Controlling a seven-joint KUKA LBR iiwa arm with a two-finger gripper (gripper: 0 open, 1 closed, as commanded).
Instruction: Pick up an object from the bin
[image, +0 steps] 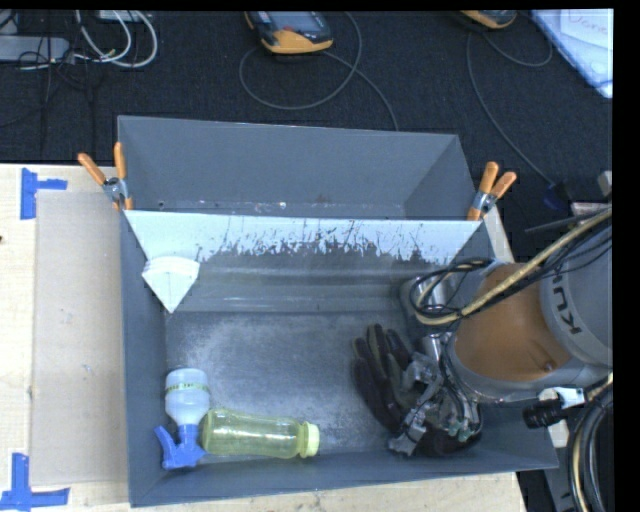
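My gripper (425, 425) is low in the bin's front right corner, pressed down onto a black glove (380, 375) that lies crumpled there. The glove's fingers spread out to the left of the gripper, and part of the glove is hidden under it. Whether any of the glove is between the fingers cannot be made out. A yellow-green transparent bottle (255, 437) lies on its side along the front wall, well to the left of the gripper.
A white bulb-shaped piece (186, 393) with a blue clip (176, 448) lies at the front left, next to the bottle's end. A white paper cone (170, 279) rests at the back left corner. The arm with its orange cover comes in from the right.
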